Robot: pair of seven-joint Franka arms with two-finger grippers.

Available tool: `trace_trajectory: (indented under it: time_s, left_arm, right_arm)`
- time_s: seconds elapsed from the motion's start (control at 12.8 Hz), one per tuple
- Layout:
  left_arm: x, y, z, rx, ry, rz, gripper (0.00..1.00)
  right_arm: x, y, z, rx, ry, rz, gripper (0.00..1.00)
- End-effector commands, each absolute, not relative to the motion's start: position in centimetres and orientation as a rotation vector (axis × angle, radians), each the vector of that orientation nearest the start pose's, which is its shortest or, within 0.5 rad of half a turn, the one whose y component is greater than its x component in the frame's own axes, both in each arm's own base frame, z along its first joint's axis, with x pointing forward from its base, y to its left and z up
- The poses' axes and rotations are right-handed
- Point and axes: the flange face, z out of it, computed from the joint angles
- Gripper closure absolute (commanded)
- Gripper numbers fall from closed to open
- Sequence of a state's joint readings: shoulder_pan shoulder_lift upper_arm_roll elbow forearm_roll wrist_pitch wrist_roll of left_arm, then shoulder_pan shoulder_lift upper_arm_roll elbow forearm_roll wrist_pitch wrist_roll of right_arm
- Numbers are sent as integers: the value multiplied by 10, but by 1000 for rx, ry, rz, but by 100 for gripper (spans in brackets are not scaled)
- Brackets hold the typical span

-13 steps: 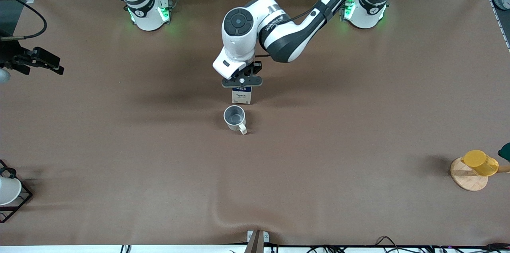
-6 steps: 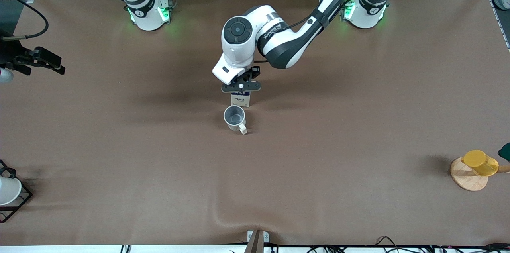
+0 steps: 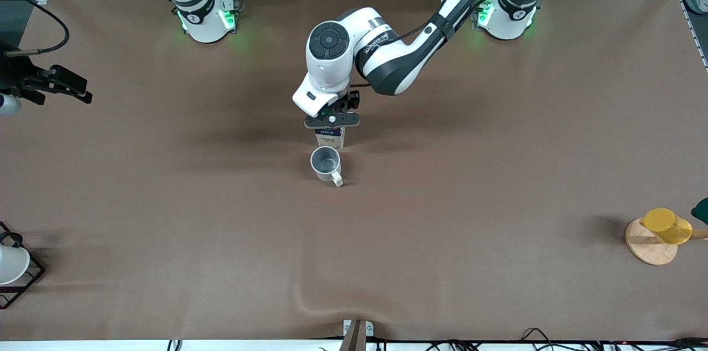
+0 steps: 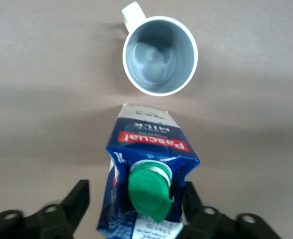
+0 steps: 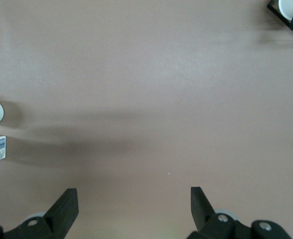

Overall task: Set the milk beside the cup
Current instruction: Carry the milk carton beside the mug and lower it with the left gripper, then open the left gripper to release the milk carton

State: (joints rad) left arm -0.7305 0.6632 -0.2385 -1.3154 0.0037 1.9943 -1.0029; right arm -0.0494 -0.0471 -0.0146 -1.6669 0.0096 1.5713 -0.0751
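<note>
Left pincer (image 3: 331, 125) spread wide around milk (image 3: 329, 138) standing just beside cup (image 3: 325, 163); a finger could catch the carton and tip it; right pincer (image 5: 131, 204) wide, waiting.

Both arms are finished in glossy white shells with black joint sections; a round dark cap is set on the left arm's wrist joint. Green lights are shown at each base ring. A black cable is routed along the left arm. Black two-finger grippers are fitted.
</note>
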Motion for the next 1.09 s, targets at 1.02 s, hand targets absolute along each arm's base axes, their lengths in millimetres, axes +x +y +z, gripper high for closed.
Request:
trace_trajectory:
  time_s: [1.02]
  left_arm:
    - [582,-203,612,-3098,-354,-16,0]
  right_arm:
    - [537,-25,623,-3122,-33,24,0]
